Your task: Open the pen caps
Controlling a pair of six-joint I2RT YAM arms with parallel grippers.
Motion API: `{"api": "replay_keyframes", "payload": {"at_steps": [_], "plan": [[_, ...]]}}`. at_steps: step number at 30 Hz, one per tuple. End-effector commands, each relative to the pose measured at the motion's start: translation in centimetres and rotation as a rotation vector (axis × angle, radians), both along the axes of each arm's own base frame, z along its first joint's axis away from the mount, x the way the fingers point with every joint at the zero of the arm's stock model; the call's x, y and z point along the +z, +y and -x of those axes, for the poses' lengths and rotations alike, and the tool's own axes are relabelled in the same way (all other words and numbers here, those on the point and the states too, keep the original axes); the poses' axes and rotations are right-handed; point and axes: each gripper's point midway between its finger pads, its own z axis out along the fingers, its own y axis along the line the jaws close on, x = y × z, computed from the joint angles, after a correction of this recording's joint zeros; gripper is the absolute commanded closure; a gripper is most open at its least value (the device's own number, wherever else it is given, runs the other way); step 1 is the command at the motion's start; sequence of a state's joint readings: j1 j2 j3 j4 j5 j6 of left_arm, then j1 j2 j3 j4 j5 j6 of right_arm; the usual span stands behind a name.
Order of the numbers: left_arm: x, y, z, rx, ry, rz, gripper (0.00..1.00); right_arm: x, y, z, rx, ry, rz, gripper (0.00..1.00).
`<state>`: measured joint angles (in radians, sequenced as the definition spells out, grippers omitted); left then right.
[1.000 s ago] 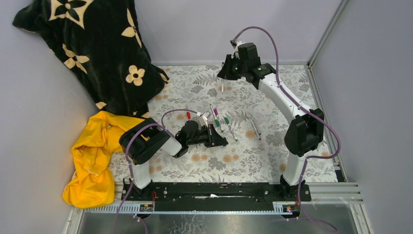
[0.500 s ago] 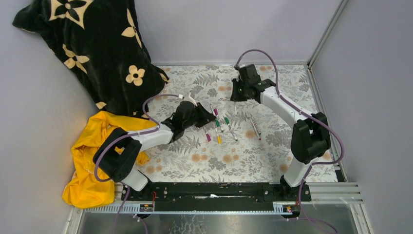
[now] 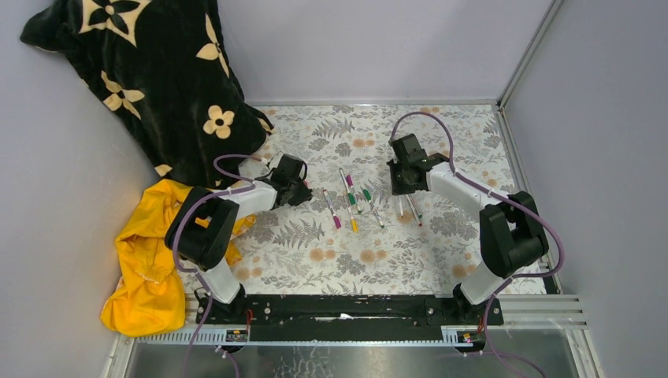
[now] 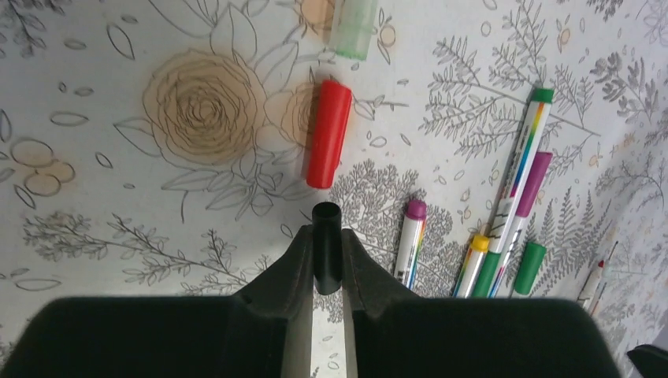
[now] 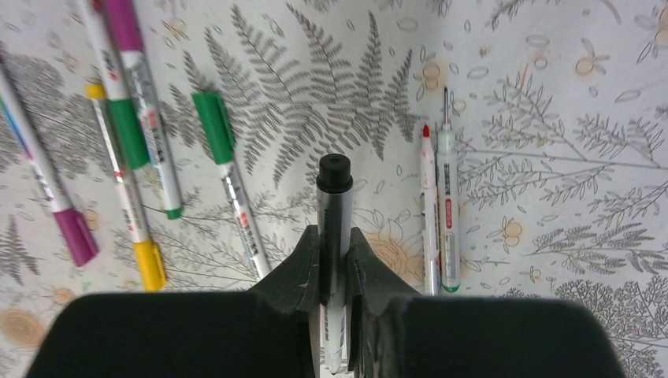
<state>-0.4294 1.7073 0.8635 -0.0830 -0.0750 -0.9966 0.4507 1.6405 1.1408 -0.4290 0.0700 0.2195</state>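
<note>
Pinching the black cap [image 4: 327, 236] in the left claw [image 4: 327, 272] just short of the red cap [image 4: 328, 134] on the table [image 4: 118, 197] and the black-ended pen [image 5: 334, 197] in the right claw [image 5: 335, 260], we judge both light, stiff, slippery (grip mid-barrel).

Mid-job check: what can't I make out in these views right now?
Left wrist: the pale green cap is blurred and cut off by the top edge.
Right wrist: the rear of the held pen is hidden behind the right gripper.
Top external: the black cap in the left gripper is too small to see.
</note>
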Motion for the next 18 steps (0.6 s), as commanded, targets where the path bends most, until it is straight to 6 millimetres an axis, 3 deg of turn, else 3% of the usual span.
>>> {"api": "replay_keyframes", "payload": {"at_steps": [1, 10, 14, 18], "plan": [[-0.8, 1.4, -0.3, 0.033, 0.025, -0.050, 0.84, 0.7, -0.8, -0.3, -0.007, -0.063, 0.026, 1.00], [-1.8, 1.4, -0.5, 0.035, 0.046, -0.054, 0.71, -2.0, -1.4, 0.6, -0.007, -0.017, 0.062, 1.00], [-1.6, 1.6, -0.4, 0.038, 0.043, -0.062, 0.64, -2.8, -1.5, 0.8, -0.009, -0.005, 0.069, 0.90], [-1.5, 1.8, -0.3, 0.045, 0.040, -0.066, 0.63, -3.7, -1.6, 1.0, -0.015, 0.012, 0.078, 0.80]]}}
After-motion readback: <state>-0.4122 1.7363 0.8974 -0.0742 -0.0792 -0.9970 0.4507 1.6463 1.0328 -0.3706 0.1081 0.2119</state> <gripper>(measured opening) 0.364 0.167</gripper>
